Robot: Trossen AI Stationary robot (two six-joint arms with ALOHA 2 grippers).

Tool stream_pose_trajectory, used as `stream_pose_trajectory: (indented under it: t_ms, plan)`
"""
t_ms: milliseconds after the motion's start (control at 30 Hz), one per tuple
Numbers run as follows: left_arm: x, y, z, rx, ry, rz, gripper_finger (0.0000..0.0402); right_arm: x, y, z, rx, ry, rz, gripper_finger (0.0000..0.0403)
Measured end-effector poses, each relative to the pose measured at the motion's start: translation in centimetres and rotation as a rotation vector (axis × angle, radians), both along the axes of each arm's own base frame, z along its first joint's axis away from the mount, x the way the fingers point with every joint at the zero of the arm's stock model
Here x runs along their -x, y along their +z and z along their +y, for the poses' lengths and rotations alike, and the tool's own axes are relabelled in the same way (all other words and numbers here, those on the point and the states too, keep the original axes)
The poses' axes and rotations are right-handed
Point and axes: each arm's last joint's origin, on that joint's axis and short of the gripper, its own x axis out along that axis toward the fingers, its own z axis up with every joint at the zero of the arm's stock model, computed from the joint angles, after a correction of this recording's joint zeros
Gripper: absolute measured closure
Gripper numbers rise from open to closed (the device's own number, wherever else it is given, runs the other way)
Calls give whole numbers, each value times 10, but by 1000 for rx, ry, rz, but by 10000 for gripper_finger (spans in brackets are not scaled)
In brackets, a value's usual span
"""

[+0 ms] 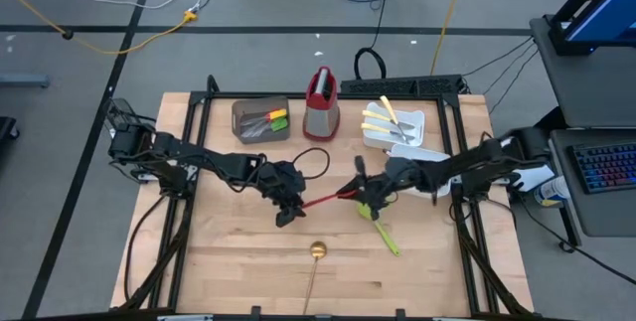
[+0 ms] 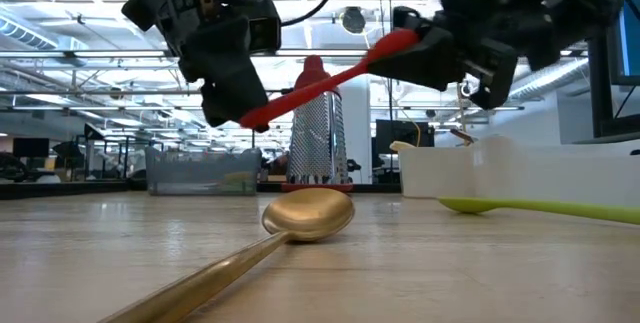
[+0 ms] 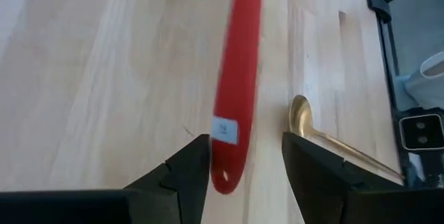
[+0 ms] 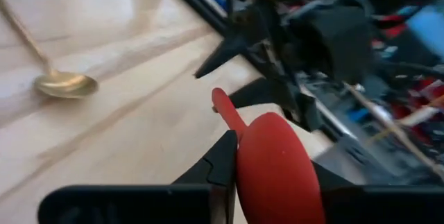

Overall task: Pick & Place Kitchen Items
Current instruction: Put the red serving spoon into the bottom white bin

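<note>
The red spoon (image 1: 326, 200) hangs above the table (image 1: 229, 261) between both arms — its bowl end clamped in the right gripper (image 1: 360, 194), its handle tip between the spread, untouching fingers of the left gripper (image 1: 290, 202). Below lie a gold spoon (image 1: 316, 256) and a green utensil (image 1: 383, 232).

The space between the left gripper (image 1: 289, 205) and the right gripper (image 1: 364, 190) was bridged by the red spoon (image 1: 323, 200), held off the table. Below it, bare wood was left, interrupted by the gold spoon (image 1: 316, 252). Just beside the right gripper, passage was blocked by the green utensil (image 1: 384, 234) and white trays (image 1: 422, 153).
</note>
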Motion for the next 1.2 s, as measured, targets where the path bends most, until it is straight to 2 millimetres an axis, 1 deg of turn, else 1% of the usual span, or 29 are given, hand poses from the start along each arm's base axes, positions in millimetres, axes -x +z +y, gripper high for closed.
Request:
stream_pose_trajectory:
  t_ms: [100, 167, 233, 367, 467, 600, 733, 867, 967, 1167, 1200]
  plan:
    - [-2, 2, 1, -13, -3, -28, 218, 16, -4, -2, 6, -26, -62, 370]
    - [-4, 4, 0, -30, -6, -63, 218, 21, -2, -1, 6, 14, -136, 372]
    - [-7, 7, 0, -61, -11, -119, 218, 26, -3, 0, 16, 47, -174, 372]
    - [-13, 14, 0, -97, -32, -233, 218, 26, -4, 0, 15, 43, -169, 364]
    - [-15, 18, 1, -113, -39, -281, 218, 26, -4, -1, 21, 43, -168, 366]
    - [-15, 18, 2, -116, -38, -288, 218, 26, -4, -1, 20, 38, -169, 371]
    - [-14, 16, 3, -125, -31, -264, 218, 26, -4, -3, 27, -32, -170, 364]
    - [-14, 16, 3, -137, -18, -260, 221, 26, -6, -3, 31, -33, -153, 366]
    - [-14, 16, 4, -142, -13, -261, 247, 26, -5, -3, 29, -32, -155, 371]
    - [-14, 15, 4, -157, 1, -256, 346, 26, -6, -3, 34, -31, -154, 360]
    - [-14, 15, 5, -164, -3, -257, 352, 26, -6, -3, 32, -32, -153, 359]
